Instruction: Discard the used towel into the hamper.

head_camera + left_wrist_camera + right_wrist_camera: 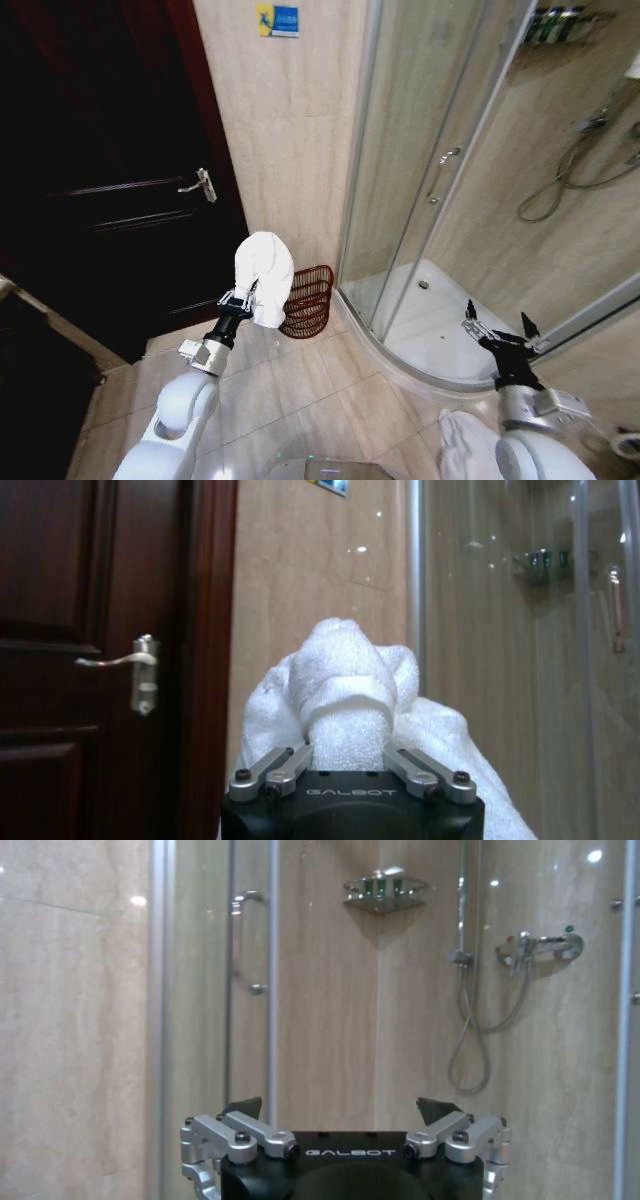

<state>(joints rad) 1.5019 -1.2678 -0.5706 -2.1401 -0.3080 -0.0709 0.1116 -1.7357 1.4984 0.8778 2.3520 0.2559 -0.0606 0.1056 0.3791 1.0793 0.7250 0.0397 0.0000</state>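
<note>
- Towel (265,277), white and bunched, is held up in the left gripper (238,300), well above the floor.
- From the left wrist view, the left gripper (348,761) is clamped on a rolled fold of the towel (345,705), with more cloth bulging on both sides of the fingers (268,774).
- Hamper (307,300), a dark red-brown wire basket, stands on the tiled floor (300,385) against the wall, just beyond and to the right of the left gripper, lower than the towel.
- Part of the hamper's left side is hidden behind the hanging towel.
- Door (110,190), dark wood with a metal handle (198,185), lies to the left of that gripper; the handle (130,664) also shows from the left wrist.
- Right gripper (500,330) is raised at the robot's right, holding nothing, its fingers (469,310) spread wide.
- Ahead of the right gripper (350,1114) is the curved glass shower stall (440,150), with its hose (470,1042) and tap (540,945) on the far wall.
- Another white cloth (465,445) lies on the floor below the right arm.
</note>
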